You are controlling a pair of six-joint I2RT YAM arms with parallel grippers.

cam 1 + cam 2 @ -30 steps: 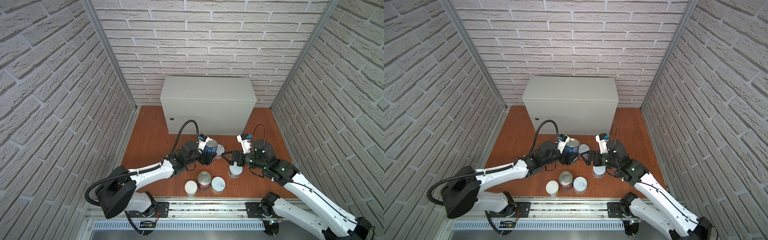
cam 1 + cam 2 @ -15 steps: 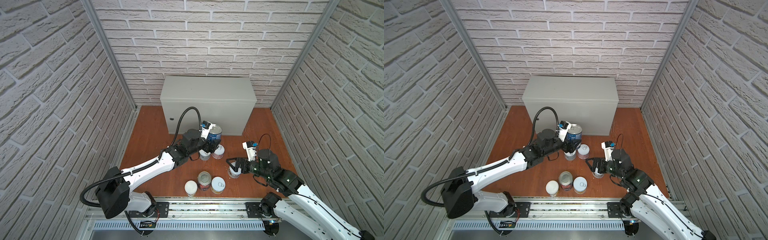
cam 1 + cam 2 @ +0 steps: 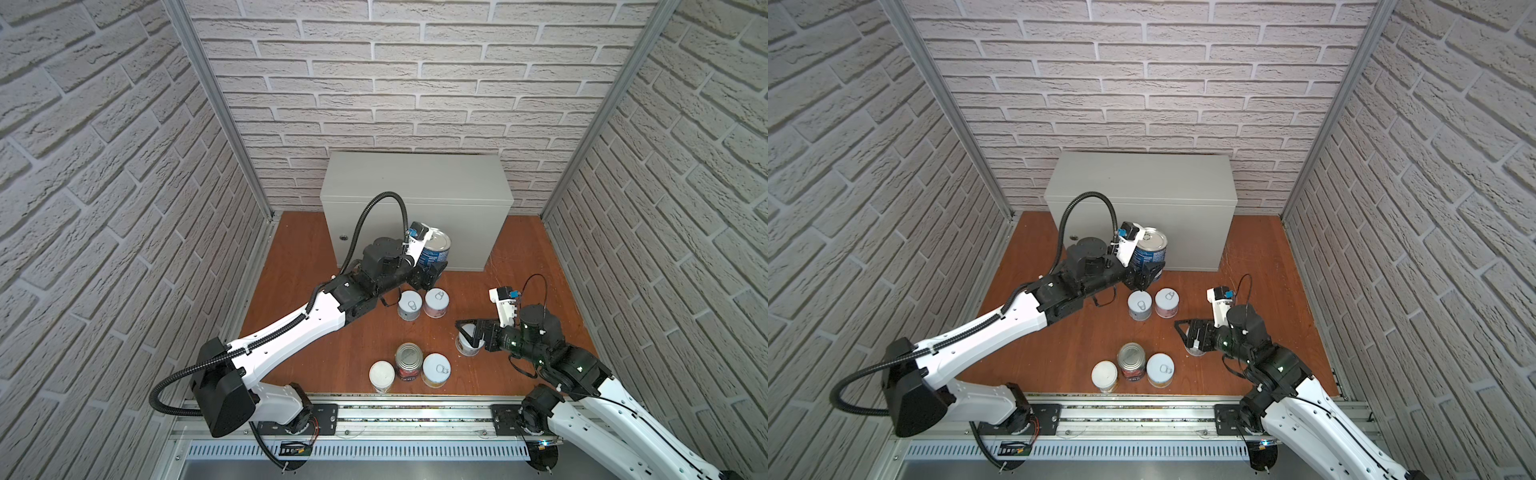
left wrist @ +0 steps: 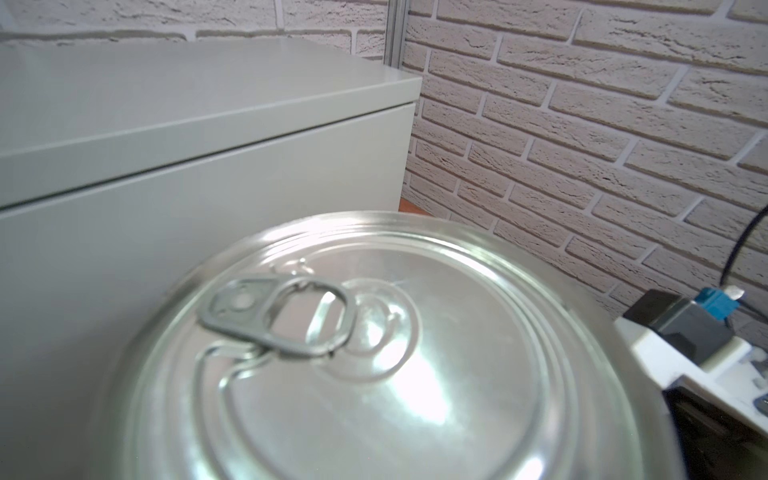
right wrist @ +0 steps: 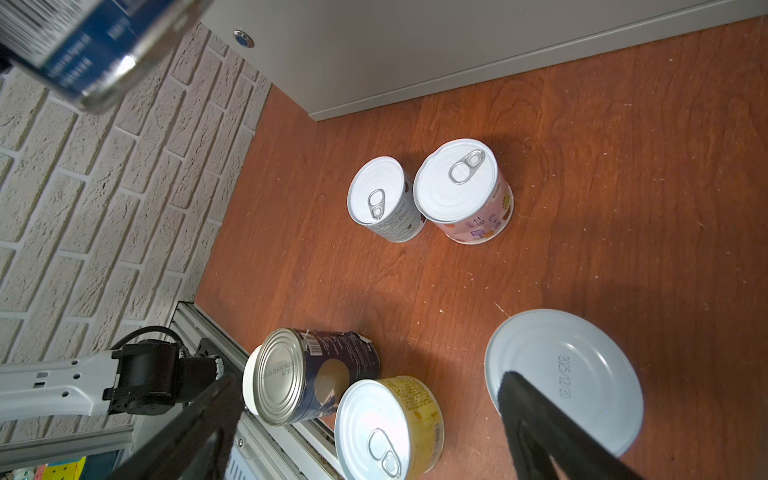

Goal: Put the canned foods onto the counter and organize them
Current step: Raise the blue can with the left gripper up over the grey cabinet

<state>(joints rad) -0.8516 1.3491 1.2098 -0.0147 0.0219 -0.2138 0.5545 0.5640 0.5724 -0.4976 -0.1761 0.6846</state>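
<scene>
My left gripper (image 3: 432, 271) is shut on the tall blue-labelled can (image 3: 434, 249) (image 3: 1150, 250), which hangs upright in front of the grey counter (image 3: 415, 178) (image 3: 1142, 178), its top below the counter's top edge. In the left wrist view its metal lid (image 4: 374, 353) hides the fingers. My right gripper (image 3: 469, 329) (image 5: 370, 424) is open above a lone white-topped can (image 3: 466, 348) (image 5: 573, 374) on the floor, one finger (image 5: 536, 419) over its top. A pale blue can (image 3: 409, 304) and a pink can (image 3: 436, 302) stand together mid-floor.
By the front rail stand a dark tomato can (image 3: 408, 359), a yellow can (image 3: 436, 370) and another white-lidded can (image 3: 381, 376), all touching. The wooden floor (image 3: 316, 257) is walled by brick panels on three sides. The counter's top (image 4: 166, 95) is bare.
My left arm has lifted the blue can off the floor, up and toward the counter. My right arm has drawn back toward the front rail, its open gripper staying over the lone can.
</scene>
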